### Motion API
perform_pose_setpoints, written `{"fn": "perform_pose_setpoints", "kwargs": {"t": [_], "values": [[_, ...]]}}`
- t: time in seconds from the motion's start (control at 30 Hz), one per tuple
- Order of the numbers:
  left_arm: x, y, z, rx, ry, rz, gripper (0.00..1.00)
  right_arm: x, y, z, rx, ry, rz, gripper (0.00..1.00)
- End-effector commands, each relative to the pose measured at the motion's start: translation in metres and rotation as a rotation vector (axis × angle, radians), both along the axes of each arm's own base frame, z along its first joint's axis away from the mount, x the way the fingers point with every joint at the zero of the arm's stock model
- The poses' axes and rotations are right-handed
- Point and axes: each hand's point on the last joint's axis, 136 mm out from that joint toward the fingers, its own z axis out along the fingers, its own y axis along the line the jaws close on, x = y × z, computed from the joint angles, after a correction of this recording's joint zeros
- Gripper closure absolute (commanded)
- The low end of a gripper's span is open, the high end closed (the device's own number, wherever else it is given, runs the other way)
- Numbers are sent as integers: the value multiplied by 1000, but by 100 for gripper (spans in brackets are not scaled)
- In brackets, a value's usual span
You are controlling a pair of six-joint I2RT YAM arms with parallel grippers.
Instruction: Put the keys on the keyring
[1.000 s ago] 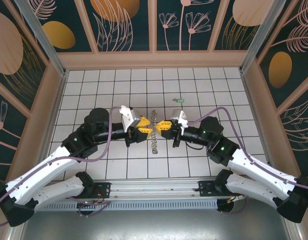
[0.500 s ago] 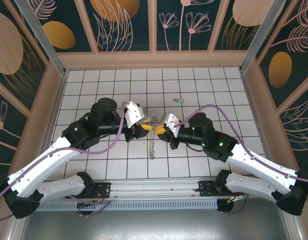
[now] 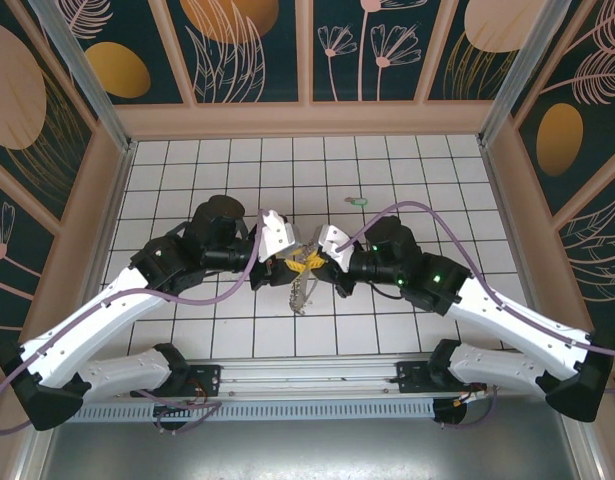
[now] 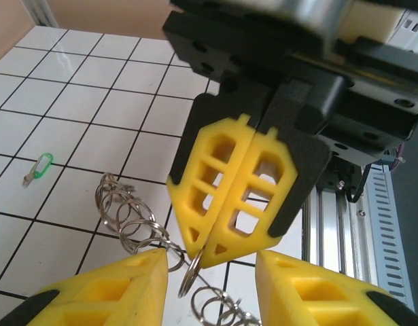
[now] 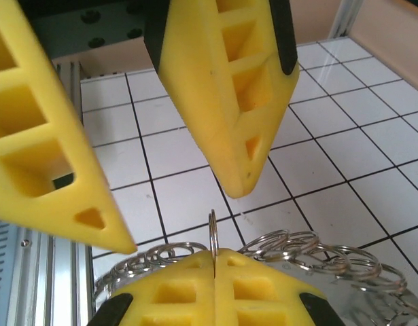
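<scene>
Key flat on desk, long axis roughly left–right, far and slightly right of right end effector, itself pressed together on keyring. Left end effector spread around that pinch. Right arm likely nearer.

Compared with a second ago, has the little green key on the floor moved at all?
No. The green key has stayed put: it sits at the same spot in the grid of the tiled floor as a second ago.

Shiny metal keyring, matt yellow plastic fingers
</scene>
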Motion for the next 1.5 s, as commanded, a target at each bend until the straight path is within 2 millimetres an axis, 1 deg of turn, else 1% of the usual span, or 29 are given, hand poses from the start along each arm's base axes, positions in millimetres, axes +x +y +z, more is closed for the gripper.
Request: {"fn": "perform_pose_setpoints", "kwargs": {"t": [0.0, 0.07, 0.13, 0.47, 0.6, 0.93, 1.03, 1.07, 1.2, 1.27, 1.33, 1.47], "values": [[-5, -4, -9, 36, 17, -34, 63, -7, 3, 17, 17, -29, 43, 100], [-4, -5, -14, 57, 21, -27, 67, -8, 3, 21, 28, -33, 49, 100], [-3, -6, -16, 64, 25, -27, 69, -9, 2, 21, 30, -37, 51, 100], [1, -7, -22, 88, 28, -13, 68, -14, -1, 16, 10, -29, 74, 100], [3, -7, -25, 108, 19, -4, 71, -17, -2, 15, 3, -29, 85, 100], [7, -4, -30, 125, 5, 16, 71, -21, -4, 8, -28, -19, 110, 100], [5, -6, -31, 125, 12, 7, 76, -23, -4, 10, -22, -19, 120, 100], [4, -8, -31, 128, 13, 4, 76, -24, -3, 11, -15, -21, 125, 100], [0, -12, -37, 140, 34, -19, 69, -25, -4, 18, 8, -38, 125, 100], [-2, -13, -41, 147, 43, -27, 69, -25, -5, 20, 16, -45, 125, 100], [-2, -14, -43, 151, 46, -30, 71, -26, -5, 22, 21, -49, 128, 100], [-2, -17, -44, 148, 49, -39, 82, -27, -6, 24, 29, -57, 130, 100]]}}
